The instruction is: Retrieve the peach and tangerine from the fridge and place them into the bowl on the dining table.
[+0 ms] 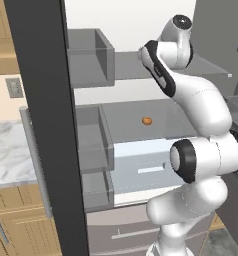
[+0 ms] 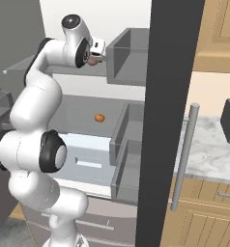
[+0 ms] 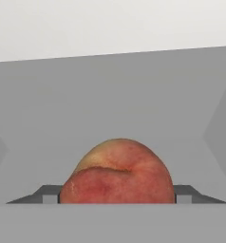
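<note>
The reddish-pink peach (image 3: 117,173) sits on the fridge's upper grey shelf (image 2: 64,70), and my gripper (image 3: 116,199) is shut on it, a dark fingertip (image 3: 48,193) pressed against each side. From the right base view, the gripper (image 2: 93,57) is up at that shelf with the peach (image 2: 91,61) showing between the fingers. One shelf lower, the plain orange tangerine (image 1: 147,120) (image 2: 99,117) lies alone. The fridge (image 1: 131,100) stands open. The bowl and the dining table are out of view.
The open fridge doors (image 1: 41,125) (image 2: 170,120) flank the arm closely, with grey door bins (image 1: 93,55) (image 2: 129,58) jutting inward. A pale blue drawer (image 1: 141,165) lies under the tangerine's shelf. Marble counters with wooden cabinets (image 1: 8,155) (image 2: 208,154) stand beyond the doors.
</note>
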Available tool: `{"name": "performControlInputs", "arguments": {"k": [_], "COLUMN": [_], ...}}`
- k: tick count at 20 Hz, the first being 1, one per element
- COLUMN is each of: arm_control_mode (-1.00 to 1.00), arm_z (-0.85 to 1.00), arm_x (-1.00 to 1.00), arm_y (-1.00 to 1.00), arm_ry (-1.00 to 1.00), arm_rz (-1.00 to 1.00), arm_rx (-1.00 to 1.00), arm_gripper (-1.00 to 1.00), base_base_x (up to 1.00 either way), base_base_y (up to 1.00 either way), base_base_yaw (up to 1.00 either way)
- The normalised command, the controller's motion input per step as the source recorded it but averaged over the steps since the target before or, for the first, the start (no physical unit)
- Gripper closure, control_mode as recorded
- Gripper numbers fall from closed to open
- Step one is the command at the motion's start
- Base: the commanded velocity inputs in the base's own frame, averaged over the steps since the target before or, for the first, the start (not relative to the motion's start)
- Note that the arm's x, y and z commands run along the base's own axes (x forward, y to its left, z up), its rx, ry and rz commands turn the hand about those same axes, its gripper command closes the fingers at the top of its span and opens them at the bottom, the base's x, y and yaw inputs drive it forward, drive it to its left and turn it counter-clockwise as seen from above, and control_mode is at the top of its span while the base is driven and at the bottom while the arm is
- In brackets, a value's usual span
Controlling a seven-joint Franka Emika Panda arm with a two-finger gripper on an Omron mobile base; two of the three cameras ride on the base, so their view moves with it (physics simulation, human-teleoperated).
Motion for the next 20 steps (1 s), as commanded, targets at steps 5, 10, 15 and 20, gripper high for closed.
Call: {"name": "performControlInputs", "arguments": {"k": [5,10,15,20], "arm_control_mode": [-1.00,-1.00,-1.00,1.00], "arm_z": [-0.03,-0.14,-0.02,0.00], "arm_x": [-1.00,-1.00,-1.00,-0.20], "arm_y": [0.00,0.07,0.02,0.00], "arm_ry": [-0.27,-0.21,-0.10,0.00], "arm_rz": [0.00,0.00,0.00,0.00], "arm_rx": [0.00,0.00,0.00,0.00], "arm_gripper": [1.00,1.00,1.00,1.00], "base_base_x": [0.00,0.00,0.00,-0.80], "base_base_y": [0.00,0.00,0.00,0.00], "base_base_yaw": [0.00,0.00,0.00,0.00]}}
